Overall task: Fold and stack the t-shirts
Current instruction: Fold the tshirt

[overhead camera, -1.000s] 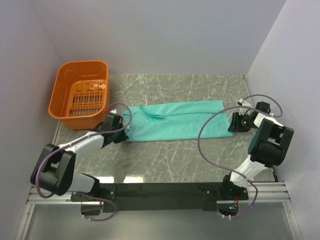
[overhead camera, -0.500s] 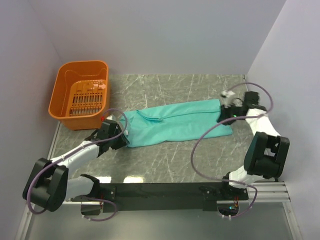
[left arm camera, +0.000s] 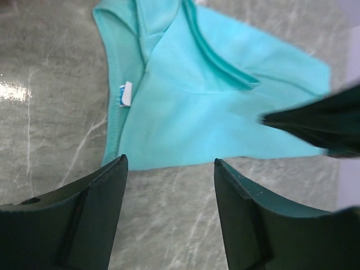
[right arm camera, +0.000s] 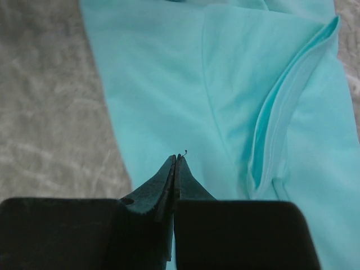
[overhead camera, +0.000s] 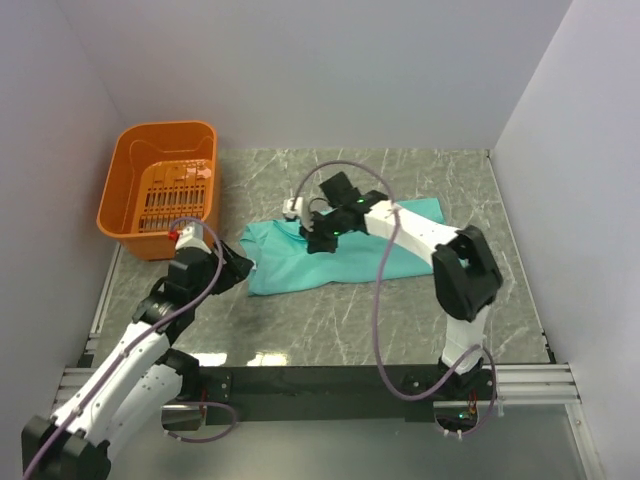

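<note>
The teal t-shirt (overhead camera: pixel 283 262) lies flat and lengthwise across the marble table, its white neck label (left arm camera: pixel 125 94) at the left end. My left gripper (overhead camera: pixel 243 268) hovers just off the shirt's left near edge. In the left wrist view this gripper (left arm camera: pixel 169 163) is open, with bare table between the fingers and the t-shirt (left arm camera: pixel 197 112) beyond them. My right arm reaches across the cloth, and its gripper (overhead camera: pixel 316 238) sits over the left-middle part. Seen from the right wrist, that gripper (right arm camera: pixel 177 157) is shut above the t-shirt (right arm camera: pixel 163 84), with no fabric visible between the jaws.
An orange plastic basket (overhead camera: pixel 112 208) stands at the back left, close to my left arm. Grey walls close in the table on the left, back and right. The right arm's cable (overhead camera: pixel 380 270) loops over the shirt.
The right arm swung from the shirt's right end across to its left-middle, and its gripper shut. The left gripper opened, let go of the left edge and rose.
</note>
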`<state>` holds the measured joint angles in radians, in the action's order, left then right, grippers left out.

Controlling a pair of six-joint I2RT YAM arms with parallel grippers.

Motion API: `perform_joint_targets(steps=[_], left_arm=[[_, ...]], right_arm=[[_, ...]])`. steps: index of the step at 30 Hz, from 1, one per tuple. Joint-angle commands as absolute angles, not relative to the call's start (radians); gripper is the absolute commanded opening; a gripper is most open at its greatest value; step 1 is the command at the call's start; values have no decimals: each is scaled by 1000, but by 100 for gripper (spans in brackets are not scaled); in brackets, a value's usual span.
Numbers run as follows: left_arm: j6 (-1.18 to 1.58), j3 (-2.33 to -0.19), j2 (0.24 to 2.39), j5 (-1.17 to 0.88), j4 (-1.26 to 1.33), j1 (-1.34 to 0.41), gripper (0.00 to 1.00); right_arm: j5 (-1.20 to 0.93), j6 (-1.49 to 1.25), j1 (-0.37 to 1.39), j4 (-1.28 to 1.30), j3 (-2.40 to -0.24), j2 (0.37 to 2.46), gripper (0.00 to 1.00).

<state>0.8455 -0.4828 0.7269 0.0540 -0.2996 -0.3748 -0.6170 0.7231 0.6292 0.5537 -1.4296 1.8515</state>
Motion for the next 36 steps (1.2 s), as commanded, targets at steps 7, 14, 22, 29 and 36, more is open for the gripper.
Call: perform_joint_targets(steps=[7, 14, 22, 29, 36], left_arm=[[888, -502, 563, 66, -411, -376, 67], [890, -500, 557, 55, -410, -376, 67], [894, -482, 566, 41, -381, -376, 68], [858, -466, 613, -18, -296, -376, 68], [854, -437, 701, -106, -177, -377, 68]], right_arm=[[-390, 569, 707, 543, -1656, 2055, 0], [-104, 399, 692, 471, -1720, 2140, 25], [135, 264, 624, 345, -1723, 2109, 43], [-205, 421, 566, 519, -1680, 1987, 42], [-511, 591, 413, 618, -1493, 1796, 37]])
